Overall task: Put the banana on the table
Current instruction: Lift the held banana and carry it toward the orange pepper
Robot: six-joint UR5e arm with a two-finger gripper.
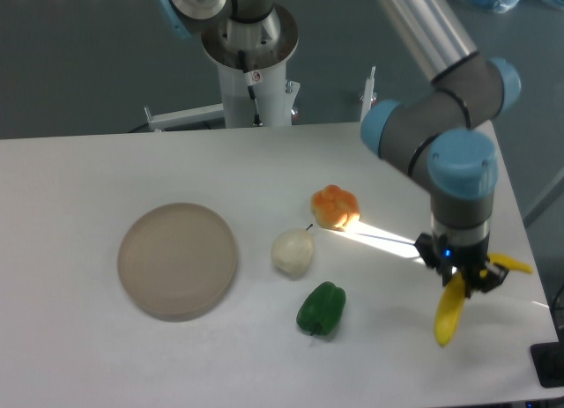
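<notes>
At the right side of the matte white table (106,170), the dark gripper (464,278) is closed around the middle of the smooth, curved yellow banana (449,311), which hangs tilted with its lower tip toward the near edge. Left of it lie a glossy green pepper (321,308), a pale rounded fruit (293,252), a lumpy orange pepper (335,206) and a round beige plate (178,260).

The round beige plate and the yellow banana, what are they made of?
The round beige plate looks like matte plastic or ceramic: dull and even, no shine. The bright yellow curved banana in the pincer has a smooth skin; real or plastic fruit, hard to tell.
</notes>
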